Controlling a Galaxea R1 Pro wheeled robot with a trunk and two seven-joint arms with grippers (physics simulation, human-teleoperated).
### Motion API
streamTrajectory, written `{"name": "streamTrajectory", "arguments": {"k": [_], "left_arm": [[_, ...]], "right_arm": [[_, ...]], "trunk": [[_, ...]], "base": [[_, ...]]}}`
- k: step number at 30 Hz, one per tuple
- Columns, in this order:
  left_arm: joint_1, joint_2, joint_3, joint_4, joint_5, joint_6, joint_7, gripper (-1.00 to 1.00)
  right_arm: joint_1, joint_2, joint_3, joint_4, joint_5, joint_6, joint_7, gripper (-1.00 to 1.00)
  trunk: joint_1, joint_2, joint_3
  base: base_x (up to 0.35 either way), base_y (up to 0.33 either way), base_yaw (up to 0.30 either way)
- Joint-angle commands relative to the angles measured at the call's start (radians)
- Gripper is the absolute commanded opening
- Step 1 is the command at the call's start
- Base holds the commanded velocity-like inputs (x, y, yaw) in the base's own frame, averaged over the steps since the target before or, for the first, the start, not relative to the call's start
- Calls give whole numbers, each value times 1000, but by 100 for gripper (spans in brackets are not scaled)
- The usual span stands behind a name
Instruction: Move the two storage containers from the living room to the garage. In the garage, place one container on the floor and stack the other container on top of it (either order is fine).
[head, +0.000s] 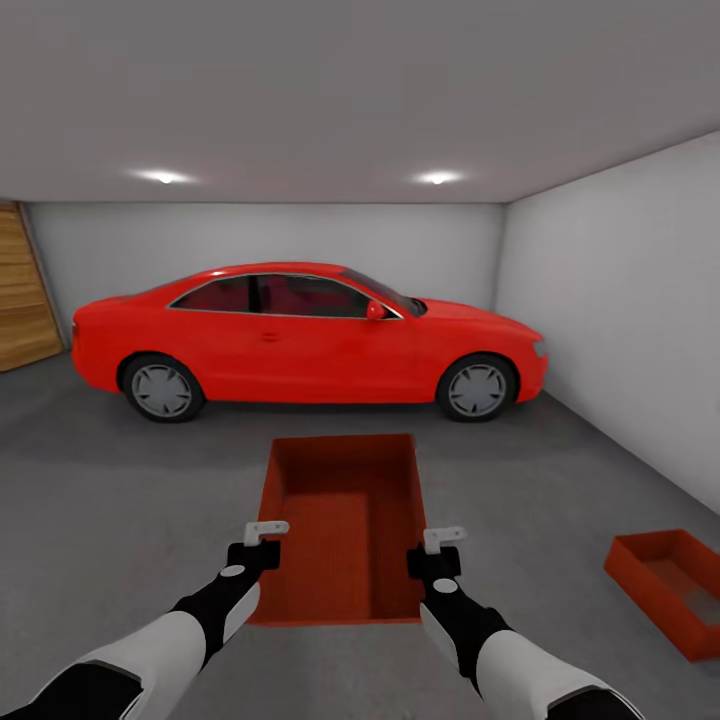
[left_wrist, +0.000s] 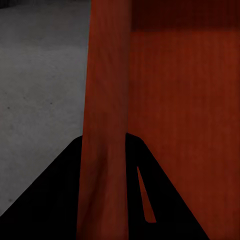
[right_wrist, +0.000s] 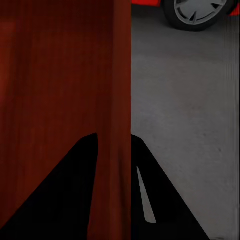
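Note:
One orange-red storage container (head: 345, 520) is held level in front of me, over the garage's dark grey concrete floor (head: 120, 500). My left gripper (head: 262, 545) is shut on its left side wall (left_wrist: 105, 100), which runs between the dark fingers (left_wrist: 50, 200). On the opposite side, my right gripper (head: 432, 550) is shut on the right wall (right_wrist: 117, 75). The second storage container (head: 672, 590) rests on the floor to my right, open side up, partly cut off by the edge of the head view.
A shiny red car (head: 300, 335) is parked across the room behind the held container, its wheel (right_wrist: 197, 12) ahead of the right hand. A wooden plank door (head: 25, 300) is at the far left. A light-grey wall (head: 620, 300) runs along the right.

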Motion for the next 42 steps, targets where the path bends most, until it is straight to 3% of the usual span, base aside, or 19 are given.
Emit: {"name": "streamTrajectory", "arguments": {"k": [1, 42], "left_arm": [[-1, 24, 61, -3, 1, -5, 17, -100], [-1, 24, 61, -3, 1, -5, 17, -100]], "right_arm": [[0, -12, -23, 10, -15, -7, -7, -100], [0, -13, -23, 9, -15, -8, -12, -100]], "trunk": [[0, -1, 0], [0, -1, 0]], "base": [[8, 0, -271], [0, 0, -284]]}}
